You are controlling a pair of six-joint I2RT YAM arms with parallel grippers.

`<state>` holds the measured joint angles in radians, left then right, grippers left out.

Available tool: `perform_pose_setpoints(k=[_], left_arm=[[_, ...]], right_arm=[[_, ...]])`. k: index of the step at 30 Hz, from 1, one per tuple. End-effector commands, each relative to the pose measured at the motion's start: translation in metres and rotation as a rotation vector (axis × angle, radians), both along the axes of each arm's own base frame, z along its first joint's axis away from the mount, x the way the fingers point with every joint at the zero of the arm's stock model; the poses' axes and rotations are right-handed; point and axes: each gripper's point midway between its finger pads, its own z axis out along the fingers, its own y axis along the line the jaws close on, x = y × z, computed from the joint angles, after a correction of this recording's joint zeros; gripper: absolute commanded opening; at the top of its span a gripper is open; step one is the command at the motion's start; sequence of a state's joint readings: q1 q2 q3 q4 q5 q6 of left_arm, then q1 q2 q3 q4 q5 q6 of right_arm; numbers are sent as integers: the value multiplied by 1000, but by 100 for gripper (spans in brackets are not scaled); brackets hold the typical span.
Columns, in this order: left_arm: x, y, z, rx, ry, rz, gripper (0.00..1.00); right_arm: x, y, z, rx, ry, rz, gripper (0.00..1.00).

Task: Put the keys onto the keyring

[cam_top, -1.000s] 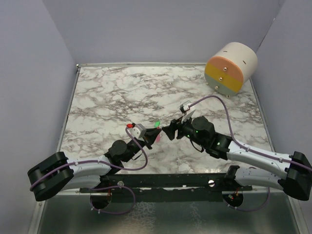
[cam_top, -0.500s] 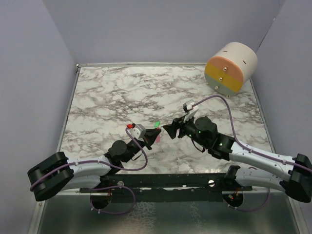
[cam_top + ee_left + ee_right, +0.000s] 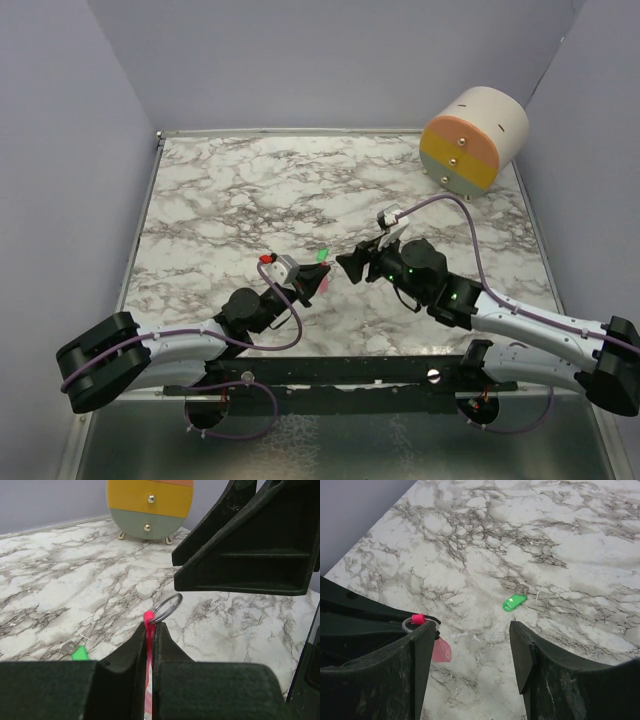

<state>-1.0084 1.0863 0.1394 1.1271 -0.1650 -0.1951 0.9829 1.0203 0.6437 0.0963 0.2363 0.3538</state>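
My left gripper (image 3: 320, 278) is shut on the pink-red key (image 3: 148, 625), held well above the table. The key's pink tag (image 3: 441, 651) hangs below the jaws. A grey metal keyring (image 3: 167, 607) sits at the key's pink tip and seems threaded through its loop; it also shows in the right wrist view (image 3: 415, 625). My right gripper (image 3: 352, 265) is open and empty, with its left finger right beside the ring. The green key (image 3: 514, 601) lies flat on the marble just beyond both grippers, and shows from above (image 3: 322, 254) and in the left wrist view (image 3: 78, 653).
A round drawer unit (image 3: 473, 140) with orange, yellow and green fronts stands at the far right corner and shows in the left wrist view (image 3: 150, 510). Lilac walls close in the marble table (image 3: 230, 190) on three sides.
My right gripper has shifted slightly up and right, away from the left gripper's tip. The left gripper and both keys have not moved.
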Motion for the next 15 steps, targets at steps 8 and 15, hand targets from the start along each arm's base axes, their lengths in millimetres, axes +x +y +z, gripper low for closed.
perform_pose_setpoints(k=[8,15], left_arm=[[-3,2,2,-10,-6,-6,0],[-1,3,1,-3,-2,4,0]], right_arm=[[4,-11,10,8,-22,-58,62],[0,-7,8,-17,-35,-14,62]])
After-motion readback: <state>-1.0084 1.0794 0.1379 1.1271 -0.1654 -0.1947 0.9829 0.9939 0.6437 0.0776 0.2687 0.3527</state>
